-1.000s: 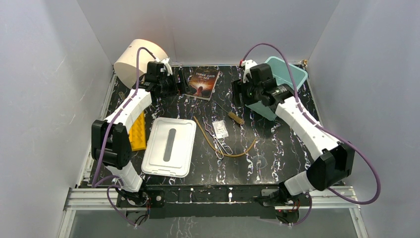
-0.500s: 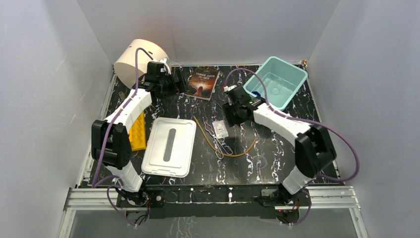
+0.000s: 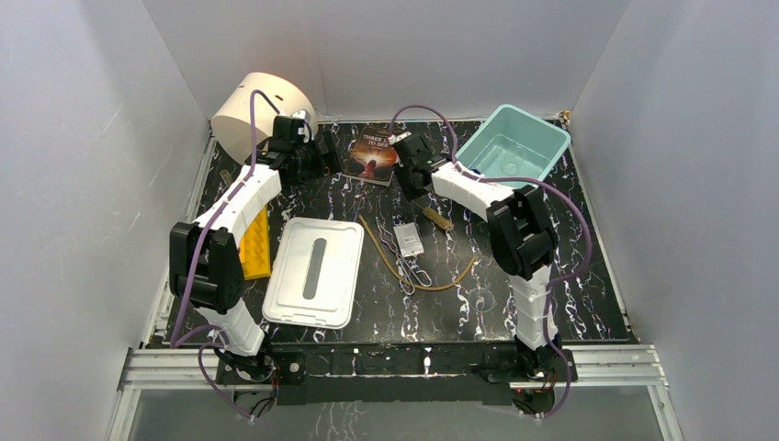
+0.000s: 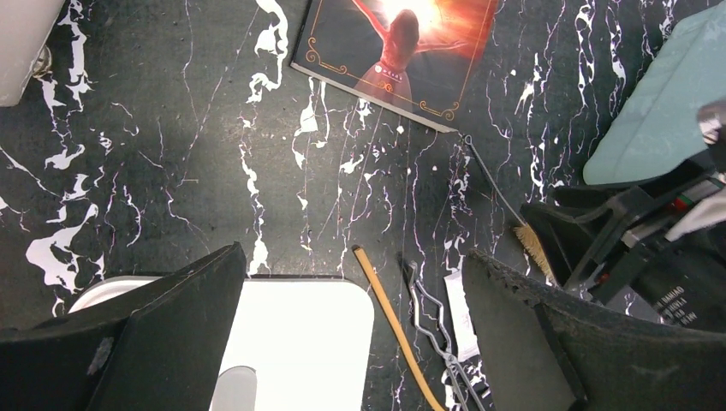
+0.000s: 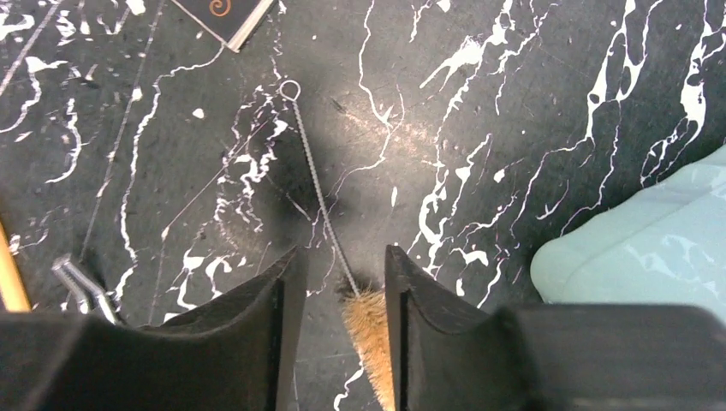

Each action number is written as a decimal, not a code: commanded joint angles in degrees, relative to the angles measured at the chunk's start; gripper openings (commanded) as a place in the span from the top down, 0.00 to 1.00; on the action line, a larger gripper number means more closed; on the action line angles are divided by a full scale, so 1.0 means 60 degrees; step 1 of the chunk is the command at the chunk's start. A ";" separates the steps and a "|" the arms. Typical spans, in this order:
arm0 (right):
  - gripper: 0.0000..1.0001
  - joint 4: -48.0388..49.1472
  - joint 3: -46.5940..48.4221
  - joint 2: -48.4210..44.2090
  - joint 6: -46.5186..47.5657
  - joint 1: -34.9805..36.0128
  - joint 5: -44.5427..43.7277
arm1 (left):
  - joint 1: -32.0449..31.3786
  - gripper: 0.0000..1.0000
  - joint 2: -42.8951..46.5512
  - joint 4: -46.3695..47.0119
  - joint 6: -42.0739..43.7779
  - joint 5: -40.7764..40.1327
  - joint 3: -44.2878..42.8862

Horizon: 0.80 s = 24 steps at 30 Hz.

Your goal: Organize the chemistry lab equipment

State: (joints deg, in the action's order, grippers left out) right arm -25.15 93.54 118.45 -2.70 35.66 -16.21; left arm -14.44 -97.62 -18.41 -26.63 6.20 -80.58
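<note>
A brown brush [image 3: 437,219] on a twisted wire lies on the black marble table. My right gripper [image 3: 410,177] is open and straddles it. In the right wrist view the bristles [image 5: 370,330] sit between the fingers [image 5: 340,257] and brush the right one. Metal tongs [image 3: 401,257], a white packet [image 3: 409,239] and tan rubber tubing [image 3: 432,283] lie mid-table; a faint clear glass dish [image 3: 484,299] sits nearer. My left gripper [image 3: 323,156] is open and empty above the table [image 4: 351,282]. Tongs [image 4: 432,321], packet [image 4: 456,308] and tubing [image 4: 389,321] show there. No blue-ended tube shows.
A teal bin [image 3: 510,156] stands at the back right, beside the right gripper [image 5: 633,248]. A dark book [image 3: 375,152] lies at the back centre. A white lid [image 3: 315,271], a yellow block [image 3: 257,243] and a big cream cylinder [image 3: 253,115] are on the left.
My right arm moved slightly left and down toward the table, over the brush near the book. The left arm barely moved.
</note>
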 commanded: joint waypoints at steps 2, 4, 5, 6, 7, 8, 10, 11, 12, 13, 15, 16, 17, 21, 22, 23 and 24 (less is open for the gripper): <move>0.55 0.0002 0.0567 0.0360 0.0435 -0.0189 0.0263 | 0.0019 0.02 0.0525 -0.0139 0.0129 -0.0068 -0.0029; 0.54 -0.0015 0.0594 0.0405 0.0435 -0.0309 0.0622 | 0.0018 0.02 0.0509 -0.0134 0.0144 -0.0055 0.0003; 0.52 -0.0057 0.0608 0.0444 0.0560 -0.0368 0.0843 | 0.0018 0.02 0.0496 -0.0133 0.0139 -0.0050 0.0008; 0.51 -0.0088 0.0600 0.0478 0.0718 -0.0411 0.1004 | 0.0018 0.02 0.0482 -0.0118 0.0137 -0.0016 0.0020; 0.50 -0.0079 0.0559 0.0515 0.0857 -0.0452 0.1077 | 0.0018 0.02 0.0460 -0.0092 0.0144 0.0024 0.0012; 0.50 -0.0087 0.0532 0.0571 0.0960 -0.0511 0.1145 | 0.0018 0.02 0.0439 -0.0095 0.0157 0.0022 0.0008; 0.50 -0.0175 0.0495 0.0619 0.1112 -0.0651 0.1464 | 0.0018 0.02 0.0401 -0.0094 0.0170 0.0042 -0.0025; 0.50 -0.0136 0.0420 0.0588 0.1183 -0.0710 0.1626 | 0.0018 0.02 0.0362 -0.0115 0.0233 0.0057 -0.0076; 0.50 -0.0087 0.0375 0.0558 0.1263 -0.0757 0.1884 | 0.0018 0.02 0.0324 -0.0122 0.0267 0.0081 -0.0122; 0.50 -0.0078 0.0340 0.0514 0.1355 -0.0789 0.2216 | 0.0018 0.02 0.0299 -0.0132 0.0285 0.0104 -0.0135; 0.50 -0.0087 0.0332 0.0495 0.1445 -0.0810 0.2616 | 0.0020 0.02 0.0220 -0.0140 0.0293 0.0164 -0.0151; 0.49 -0.0156 0.0381 0.0543 0.1496 -0.0803 0.2793 | 0.0019 0.02 0.0198 -0.0137 0.0280 0.0219 -0.0154; 0.49 -0.0216 0.0433 0.0604 0.1496 -0.0813 0.3002 | 0.0018 0.02 0.0177 -0.0139 0.0268 0.0288 -0.0152; 0.49 -0.0505 0.0683 0.0923 0.1534 -0.0807 0.2866 | 0.0020 0.02 0.0129 -0.0144 0.0278 0.0353 -0.0160; 0.49 -0.0547 0.0747 0.0967 0.1521 -0.0802 0.2766 | 0.0019 0.02 0.0117 -0.0149 0.0277 0.0334 -0.0170; 0.49 -0.0578 0.0790 0.0995 0.1519 -0.0815 0.2524 | 0.0026 0.02 0.0099 -0.0153 0.0260 0.0310 -0.0167; 0.49 -0.0584 0.0824 0.1007 0.1519 -0.0816 0.2397 | 0.0023 0.02 0.0097 -0.0154 0.0240 0.0307 -0.0190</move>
State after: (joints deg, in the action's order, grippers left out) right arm -27.38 95.44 123.52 5.23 30.55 -0.89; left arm -14.44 -97.67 -18.44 -25.58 7.29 -80.49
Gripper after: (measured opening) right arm 0.513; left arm 0.982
